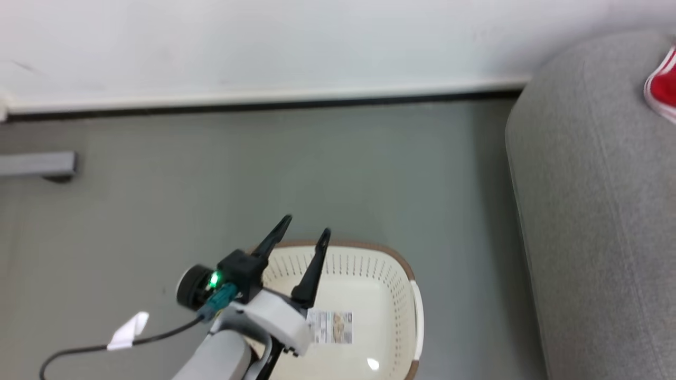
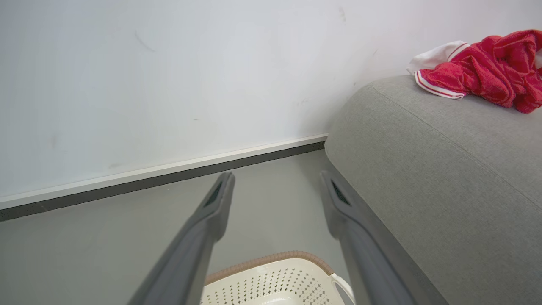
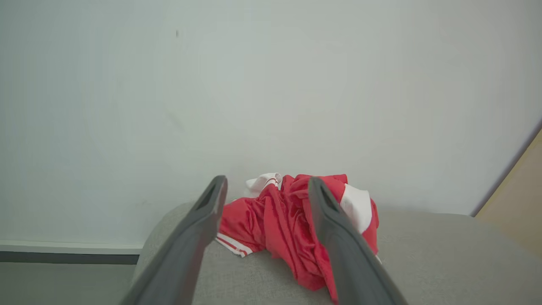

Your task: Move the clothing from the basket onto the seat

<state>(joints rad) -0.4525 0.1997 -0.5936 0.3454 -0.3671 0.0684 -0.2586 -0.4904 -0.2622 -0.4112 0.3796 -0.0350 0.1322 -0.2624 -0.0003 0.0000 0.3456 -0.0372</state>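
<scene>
Head view puts your left gripper (image 1: 306, 225) nearest, hanging over the left rim of the basket (image 1: 404, 266) with its fingers spread wide and holding nothing. I judge it is drawing back from the basket. What you can see of the basket's bottom carries a paper label (image 1: 330, 326) and no garment, though the arm hides part of it. To the right, the seat (image 1: 591, 211) rises close beside the basket. The clothing (image 3: 288, 220) lies crumpled on its top towards the far end. Your right gripper (image 3: 266, 183) points at the heap, fingers apart. The heap rests on the cushion, so I read it as let go. The rounded woven grey fabric should keep soft cloth in place. Beyond, smooth grey floor (image 1: 317, 158) meets pale skirting (image 1: 264, 97) and a white wall (image 1: 264, 42).
</scene>
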